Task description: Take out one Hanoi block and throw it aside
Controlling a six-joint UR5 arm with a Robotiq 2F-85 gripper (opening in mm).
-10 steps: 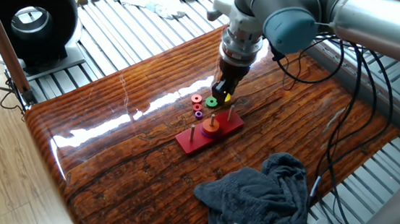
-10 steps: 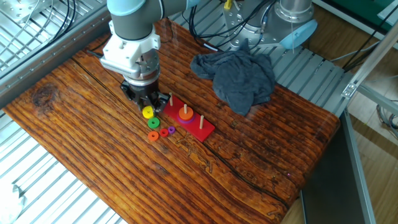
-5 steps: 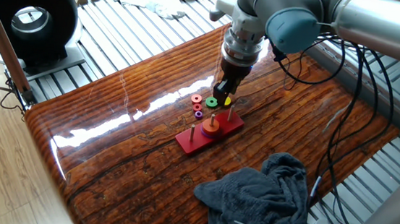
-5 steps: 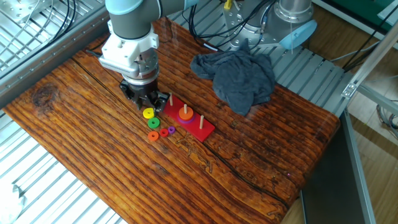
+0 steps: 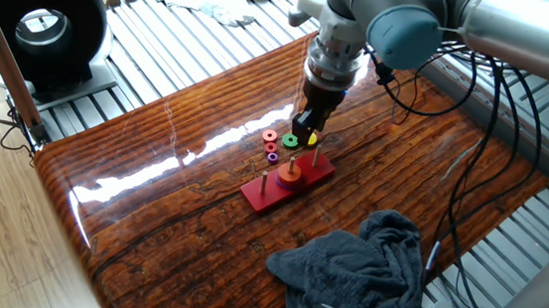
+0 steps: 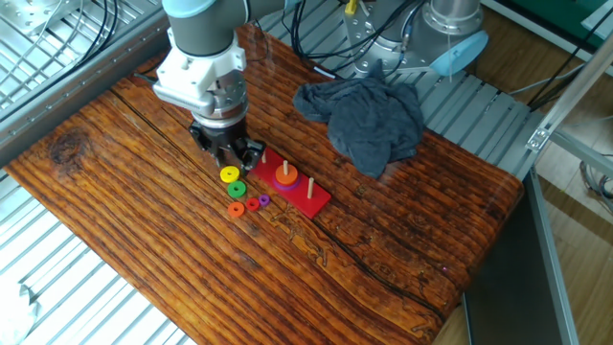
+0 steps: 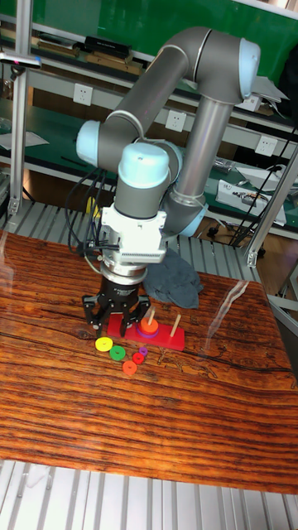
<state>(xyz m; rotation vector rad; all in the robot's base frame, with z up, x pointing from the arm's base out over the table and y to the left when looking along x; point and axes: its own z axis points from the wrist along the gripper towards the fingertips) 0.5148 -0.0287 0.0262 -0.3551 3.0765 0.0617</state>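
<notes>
The Hanoi block, a small flat yellow ring [image 6: 229, 174], lies on the wooden table just left of the red peg base [image 6: 299, 196]. It also shows as the yellow ring [image 7: 103, 344] and, half hidden by the fingers, as the yellow ring [image 5: 313, 137]. My gripper [image 7: 110, 325] hangs right above and behind it, open, holding nothing; it is also seen as the gripper [image 6: 230, 159] and the gripper [image 5: 307, 127]. A green ring [image 6: 236, 191], an orange-red ring [image 6: 236, 209] and two tiny rings lie beside the yellow one. One orange ring [image 6: 284, 175] sits on the base's middle peg.
A crumpled grey cloth [image 6: 364, 115] lies on the table beyond the base, also seen as the cloth [image 5: 364, 272]. A black round device [image 5: 42, 24] stands off the table's far corner. Cables hang behind the arm. Slatted metal surrounds the tabletop.
The gripper has risen slightly and drifted a little off the yellow ring. The ring stays flat on the table where it was.
</notes>
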